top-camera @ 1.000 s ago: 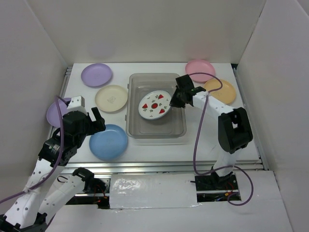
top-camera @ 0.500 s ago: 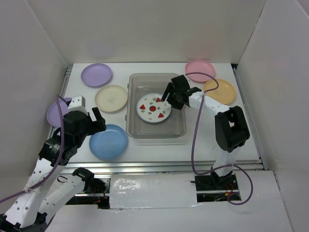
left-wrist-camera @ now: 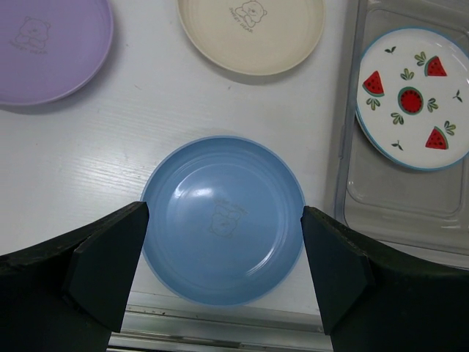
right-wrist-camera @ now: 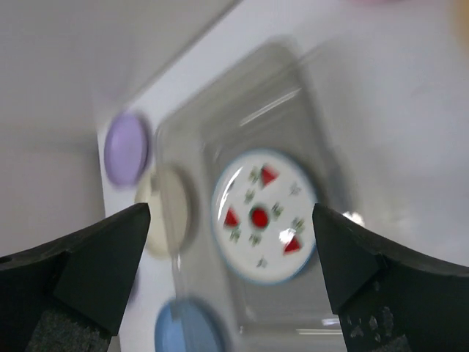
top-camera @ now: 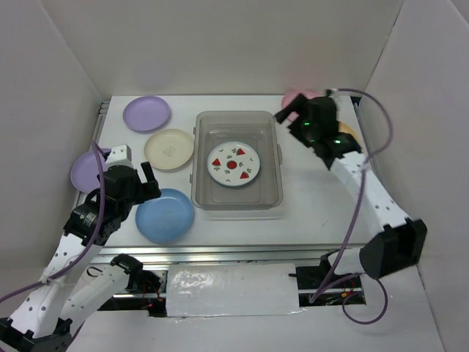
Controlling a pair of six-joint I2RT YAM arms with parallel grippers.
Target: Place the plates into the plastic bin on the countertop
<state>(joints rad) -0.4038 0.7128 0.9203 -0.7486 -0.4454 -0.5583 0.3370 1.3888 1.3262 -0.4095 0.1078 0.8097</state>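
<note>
White walls (top-camera: pixel 220 44) enclose white countertop (top-camera: pixel 315 198); metal rail (top-camera: pixel 242 251) along front edge.

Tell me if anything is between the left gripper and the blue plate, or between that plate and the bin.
Nothing visible. The open left gripper hangs over the blue plate with nothing between them. Only bare countertop separates that plate from the plastic bin, though it must clear the bin's wall. Inside lies just the fruit-print plate.

Plate (top-camera: pixel 234 163) now flat in the bin (top-camera: pixel 201 196).
Your right fingers (right-wrist-camera: pixel 80 279) released it and lifted back toward the pink plate (top-camera: pixel 293 96).
</note>
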